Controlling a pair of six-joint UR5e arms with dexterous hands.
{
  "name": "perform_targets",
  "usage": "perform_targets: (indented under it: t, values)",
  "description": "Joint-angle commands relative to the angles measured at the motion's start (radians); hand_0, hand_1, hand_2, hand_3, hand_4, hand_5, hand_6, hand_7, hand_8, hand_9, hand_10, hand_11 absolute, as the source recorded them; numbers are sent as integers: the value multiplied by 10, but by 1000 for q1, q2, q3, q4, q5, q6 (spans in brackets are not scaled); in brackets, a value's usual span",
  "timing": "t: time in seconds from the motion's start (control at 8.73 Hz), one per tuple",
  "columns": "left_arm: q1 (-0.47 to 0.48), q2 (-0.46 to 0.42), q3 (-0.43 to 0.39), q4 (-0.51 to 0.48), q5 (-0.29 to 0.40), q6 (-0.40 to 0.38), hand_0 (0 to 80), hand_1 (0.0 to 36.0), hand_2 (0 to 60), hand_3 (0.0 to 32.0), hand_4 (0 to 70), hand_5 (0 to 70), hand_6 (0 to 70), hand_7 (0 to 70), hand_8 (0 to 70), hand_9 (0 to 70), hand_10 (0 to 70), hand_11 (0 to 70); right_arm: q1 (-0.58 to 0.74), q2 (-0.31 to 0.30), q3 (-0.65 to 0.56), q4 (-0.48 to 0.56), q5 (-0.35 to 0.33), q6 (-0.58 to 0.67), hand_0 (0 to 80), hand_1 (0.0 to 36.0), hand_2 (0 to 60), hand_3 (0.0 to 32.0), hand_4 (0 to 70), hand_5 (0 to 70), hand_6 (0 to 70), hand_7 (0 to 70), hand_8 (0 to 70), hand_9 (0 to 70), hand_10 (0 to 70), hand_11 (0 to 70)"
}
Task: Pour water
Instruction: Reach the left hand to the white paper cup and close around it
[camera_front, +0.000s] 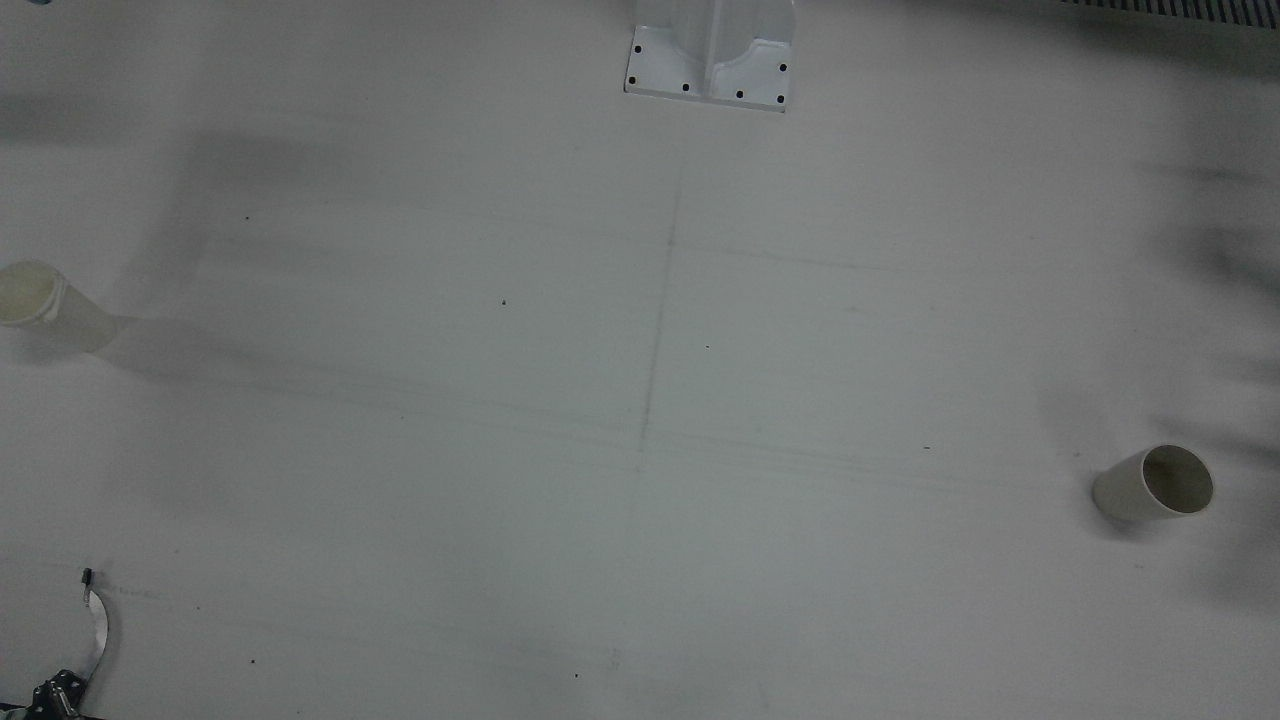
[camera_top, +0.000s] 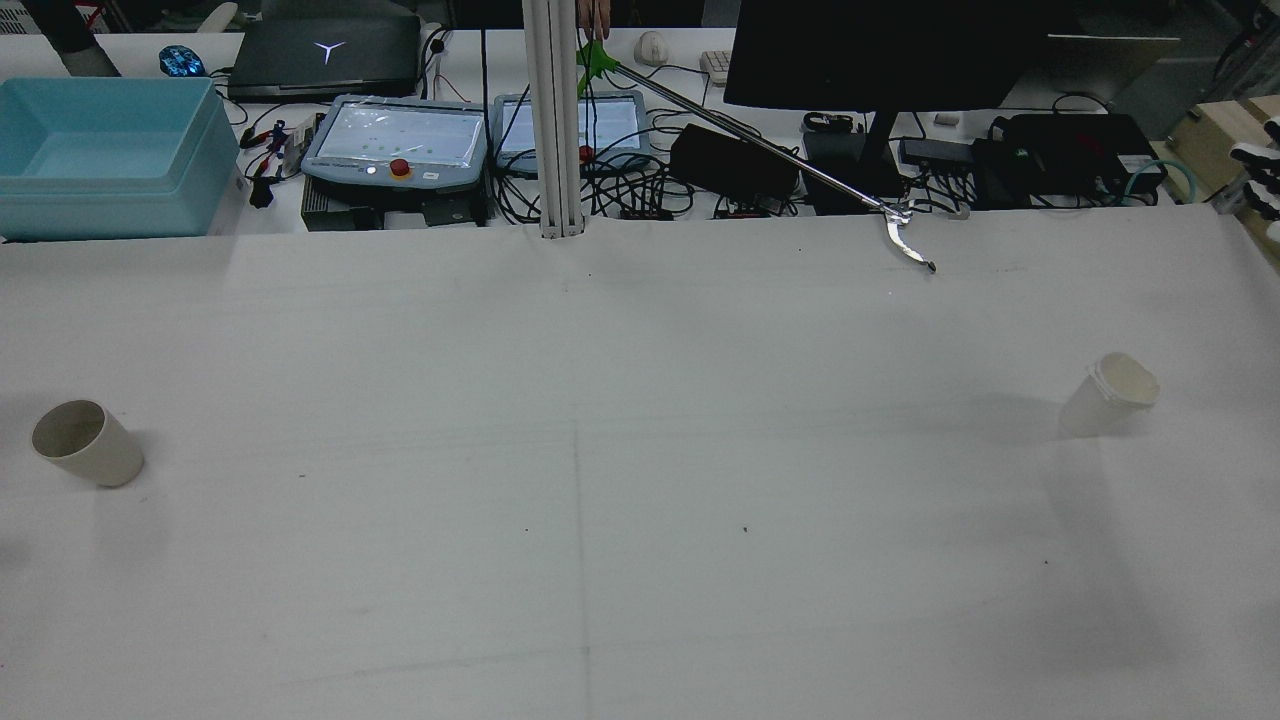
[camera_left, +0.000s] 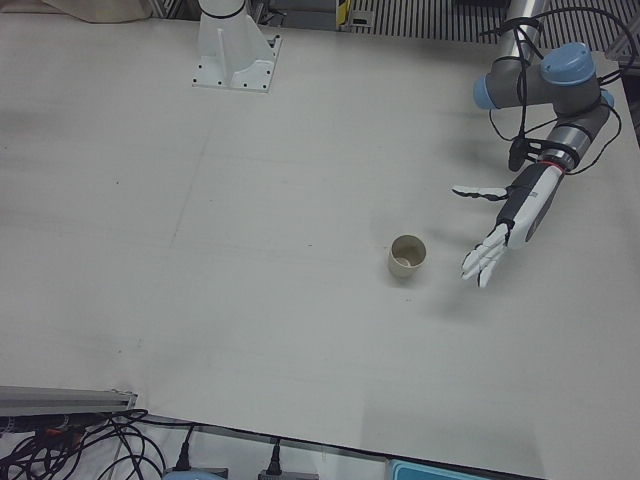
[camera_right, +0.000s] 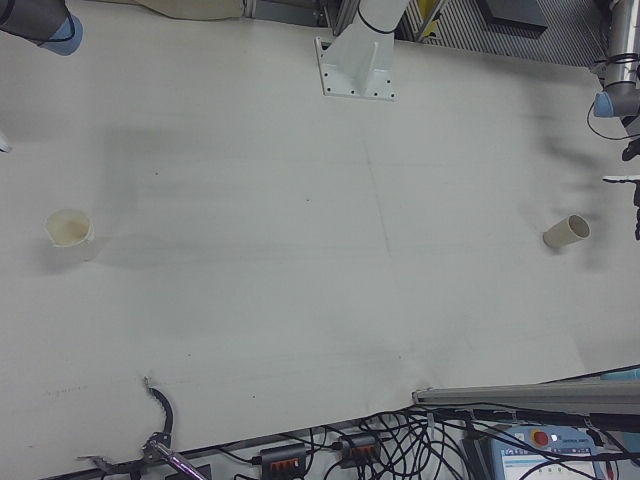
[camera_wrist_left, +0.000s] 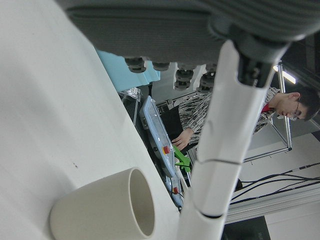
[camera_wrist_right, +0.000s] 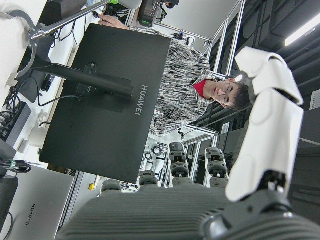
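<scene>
The left hand (camera_left: 505, 225) hovers above the white table (camera_left: 250, 300) with its fingers (camera_left: 485, 262) spread straight and apart, holding nothing. Just beyond the fingertips, on the side toward the table's middle, the beige cup (camera_left: 406, 257) stands upright with its mouth up, close to the fingers but not touching them. In the left hand view the cup's rim sits just beside one long white finger (camera_wrist_left: 225, 145).

The right hand (camera_wrist_right: 260, 135) shows one pale finger stretched out, closed on nothing; how wide its other fingers stand cannot be told. The white paper cup (camera_top: 1110, 392) stands upright well apart from that hand. Farther off, a reaching tool (camera_top: 905, 235) rests its tip on the table's edge, before a black monitor (camera_wrist_right: 107, 100) and a person (camera_wrist_right: 195, 95).
</scene>
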Motion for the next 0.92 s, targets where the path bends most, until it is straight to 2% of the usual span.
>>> perform_targets:
  t: [0.0, 0.23, 0.8]
  values:
    - [117, -65, 83, 6, -93, 13, 800, 311, 0, 0, 177, 0, 96, 76, 9, 1, 20, 67, 1, -3, -9, 1, -5, -2, 507, 229, 260, 0, 62, 59, 125, 136, 31, 56, 0, 0]
    - [165, -107, 146, -3, -103, 15, 800, 319, 0, 0, 177, 0, 94, 72, 8, 0, 22, 69, 0, -9, -9, 1, -5, -2, 505, 229, 257, 0, 49, 58, 115, 114, 29, 51, 0, 0]
    - [194, -151, 163, 20, -113, 15, 800, 296, 0, 0, 187, 0, 93, 71, 8, 0, 17, 60, 1, -11, -21, 1, -8, -2, 501, 226, 257, 0, 46, 56, 107, 90, 27, 46, 0, 0]
